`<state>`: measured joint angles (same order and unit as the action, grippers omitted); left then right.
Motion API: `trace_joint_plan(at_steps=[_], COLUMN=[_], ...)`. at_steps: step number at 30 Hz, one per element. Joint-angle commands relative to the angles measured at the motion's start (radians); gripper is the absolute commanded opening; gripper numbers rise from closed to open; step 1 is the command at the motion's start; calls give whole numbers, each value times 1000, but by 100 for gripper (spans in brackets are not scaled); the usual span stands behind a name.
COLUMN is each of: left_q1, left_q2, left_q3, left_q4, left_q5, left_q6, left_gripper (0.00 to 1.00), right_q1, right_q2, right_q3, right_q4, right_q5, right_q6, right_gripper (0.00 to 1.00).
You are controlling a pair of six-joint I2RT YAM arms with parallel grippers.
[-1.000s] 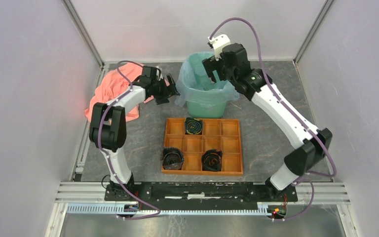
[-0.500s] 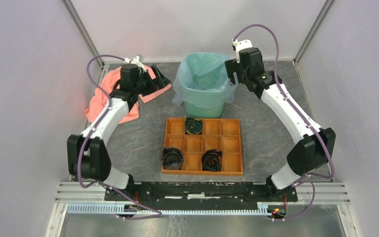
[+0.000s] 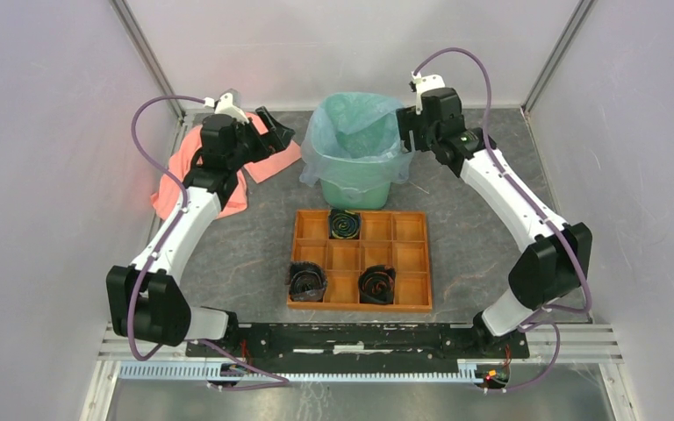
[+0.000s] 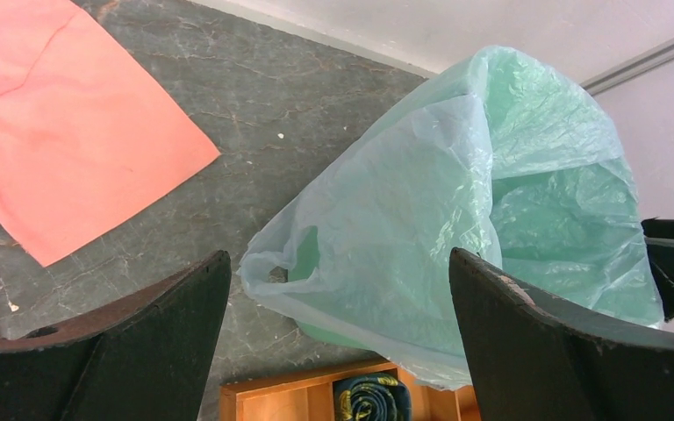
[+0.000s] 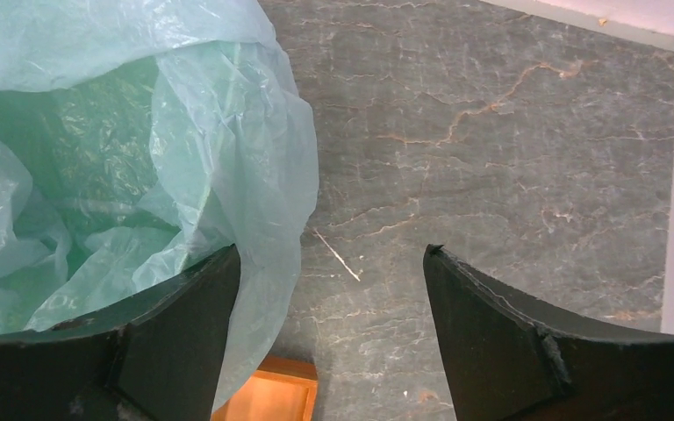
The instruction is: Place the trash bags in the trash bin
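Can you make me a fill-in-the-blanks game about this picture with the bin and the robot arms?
1. The trash bag is draped over the rim of a trash bin coloured ____.
2. The wooden tray holds ____ black coiled rolls.
3. The cloth near the left gripper is ____.
4. The left gripper and the right gripper are both ____, holding nothing.

Missing words: green, three, pink, open.
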<state>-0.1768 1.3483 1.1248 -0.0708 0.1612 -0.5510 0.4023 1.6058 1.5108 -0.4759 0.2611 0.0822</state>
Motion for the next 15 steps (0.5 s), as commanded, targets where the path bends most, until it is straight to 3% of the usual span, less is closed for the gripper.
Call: trace_joint_plan(at_steps=[1,4,10,15], left_q1=[-1,-1,-1,-1], left_q2=[1,1,-6,-15], left_q3=[3,7,6,-1], left_q4=[34,33,33,33], left_q5=[-10,1,3,-16], left_q6=[30,22,19,27], left_gripper=[100,100,100,100], right_q1=[12,15,27,32], right_q2=[-36,-72,-17,48], right_q3=[101,110,112,112], right_q4=[-67,-63,7,13], right_q5=[74,91,-92,-82], right_q6=[-30,-43,44,113], right_gripper=[84,86,87,75])
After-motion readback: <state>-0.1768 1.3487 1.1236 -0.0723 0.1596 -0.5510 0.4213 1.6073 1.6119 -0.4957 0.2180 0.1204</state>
